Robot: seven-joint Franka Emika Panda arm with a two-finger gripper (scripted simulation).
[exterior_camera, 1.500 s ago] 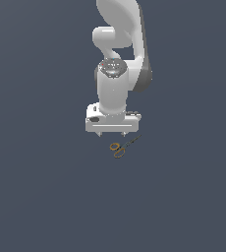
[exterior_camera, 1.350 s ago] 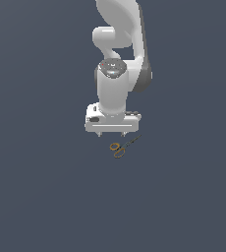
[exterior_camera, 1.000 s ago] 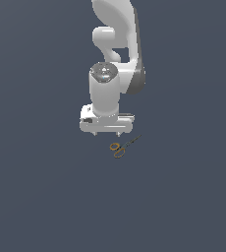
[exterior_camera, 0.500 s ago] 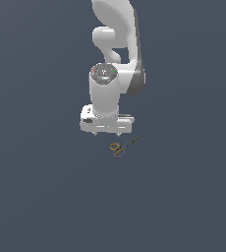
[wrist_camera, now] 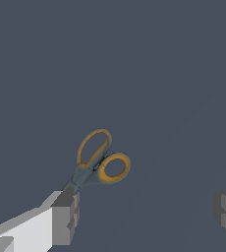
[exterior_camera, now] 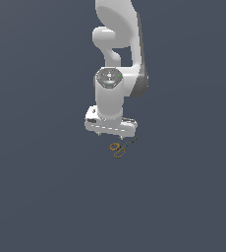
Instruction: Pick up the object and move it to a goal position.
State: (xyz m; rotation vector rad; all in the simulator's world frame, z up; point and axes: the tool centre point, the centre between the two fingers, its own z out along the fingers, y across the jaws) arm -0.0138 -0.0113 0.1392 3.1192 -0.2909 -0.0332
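The object is a tiny pair of scissors (exterior_camera: 118, 147) with two orange-yellow ring handles and thin dark blades, lying flat on the dark grey floor. In the wrist view the scissors (wrist_camera: 98, 165) show their rings plainly, while the blades run under one grey fingertip (wrist_camera: 66, 216). My gripper (exterior_camera: 111, 134) hovers just above and slightly to the exterior view's left of the scissors. Its fingers are spread wide, and nothing sits between them. In the wrist view the gripper (wrist_camera: 147, 214) is open, and the scissors lie off its centre, near one finger.
The white arm (exterior_camera: 117, 59) rises behind the hand toward the top of the exterior view. Around the scissors there is only the uniform dark grey floor (exterior_camera: 46, 197).
The hand first shifted a little to the exterior view's left, and it now sits slightly lower and nearer the scissors. The scissors have not moved.
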